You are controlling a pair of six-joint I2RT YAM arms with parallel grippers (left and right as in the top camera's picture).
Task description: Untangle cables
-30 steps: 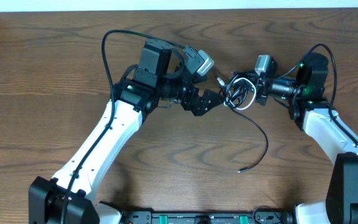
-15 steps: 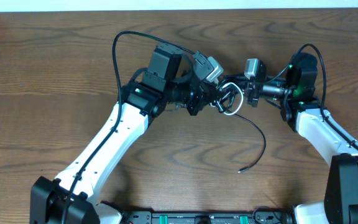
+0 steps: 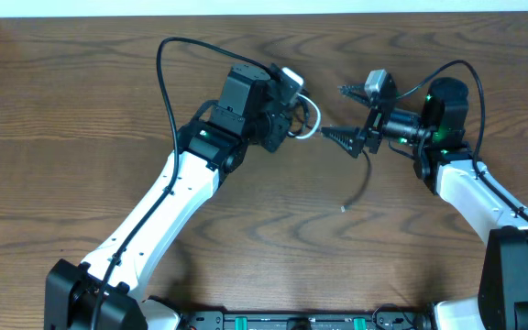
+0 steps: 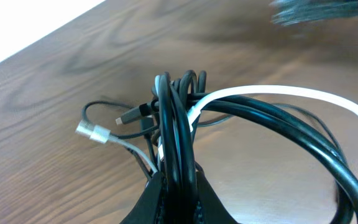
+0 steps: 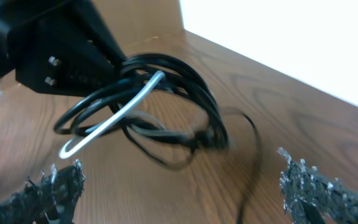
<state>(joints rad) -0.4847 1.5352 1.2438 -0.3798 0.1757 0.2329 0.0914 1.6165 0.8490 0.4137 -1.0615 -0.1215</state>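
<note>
The left claw [image 4: 171, 198] is clenched on the cables [image 4: 180, 118], a tight bundle of black loops with one white cord running through it. Its black fingers [image 4: 157, 199] press together at the foot of the bundle. From overhead the bundle [image 3: 306, 117] sits at the tip of the left claw [image 3: 291, 117], near the middle of the desk [image 3: 62, 110] towards its far edge.

A silver plug [image 4: 92, 132] and a small black plug [image 4: 132, 115] stick out to one side of the knot. The right claw [image 3: 345, 115] is released, its two fingers spread wide and gripping nothing. It sits just beside the bundle without touching it, and its rough grey fingertips [image 5: 58, 186] frame the loops in its own camera. One loose black cable [image 3: 360, 183] trails from below that claw across the wood to a free end.

The desk is dark brown wood with a strong wavy grain (no writing on it can be made out). A plain white band [image 3: 246, 6] runs beyond its far edge.
</note>
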